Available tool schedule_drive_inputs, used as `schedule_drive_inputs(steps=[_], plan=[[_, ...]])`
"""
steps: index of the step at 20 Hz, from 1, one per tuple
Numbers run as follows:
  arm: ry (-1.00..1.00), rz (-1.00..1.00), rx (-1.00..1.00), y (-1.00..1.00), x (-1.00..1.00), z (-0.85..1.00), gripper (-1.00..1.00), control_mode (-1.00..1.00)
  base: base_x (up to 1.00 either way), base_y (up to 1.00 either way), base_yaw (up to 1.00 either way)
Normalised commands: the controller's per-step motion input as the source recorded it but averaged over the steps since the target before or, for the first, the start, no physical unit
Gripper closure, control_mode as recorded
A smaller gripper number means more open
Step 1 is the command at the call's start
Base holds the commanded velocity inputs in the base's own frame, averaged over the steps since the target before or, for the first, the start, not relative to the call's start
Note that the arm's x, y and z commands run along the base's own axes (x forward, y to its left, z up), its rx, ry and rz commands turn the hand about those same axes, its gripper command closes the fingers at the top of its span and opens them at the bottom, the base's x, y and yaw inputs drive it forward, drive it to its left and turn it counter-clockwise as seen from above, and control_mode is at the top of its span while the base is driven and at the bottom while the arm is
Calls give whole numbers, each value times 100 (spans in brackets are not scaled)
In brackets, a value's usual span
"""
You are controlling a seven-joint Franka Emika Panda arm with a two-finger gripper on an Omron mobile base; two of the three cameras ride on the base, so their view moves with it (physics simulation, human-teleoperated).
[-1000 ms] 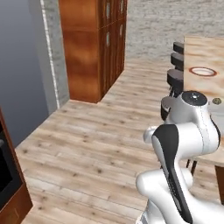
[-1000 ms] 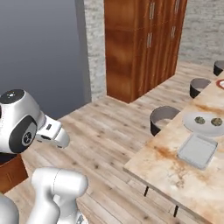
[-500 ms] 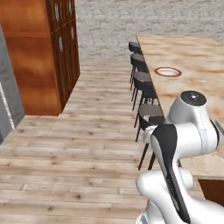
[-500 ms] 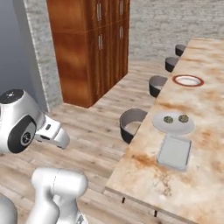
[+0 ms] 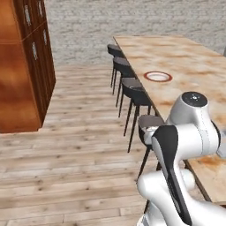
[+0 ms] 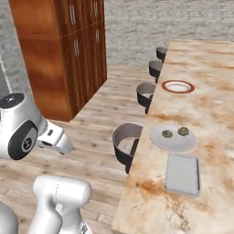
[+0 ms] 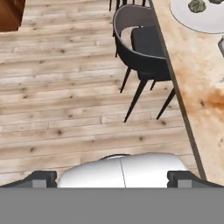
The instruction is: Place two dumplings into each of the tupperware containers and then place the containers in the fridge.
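Stools (image 5: 134, 86) are lining the counter (image 5: 190, 66) in the left view, dumplings (image 6: 175, 133) are sitting beside an empty container (image 6: 183, 173) in the right, and the pincer (image 7: 111, 177) is hanging spread, dumplings ahead-right, needing a closer approach.

Base views flanking counter (image 6: 215, 91); hand view downward

Hand (image 7: 112, 177) wide open, empty
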Motion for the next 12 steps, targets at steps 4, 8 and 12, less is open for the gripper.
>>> schedule_drive_inputs(steps=[4,8,12], plan=[[0,0,0,0,0,0,-100,100,73,-1,-24],[0,0,0,0,0,0,-100,100,58,-27,-18],[0,0,0,0,0,0,-100,100,5,-66,-9]])
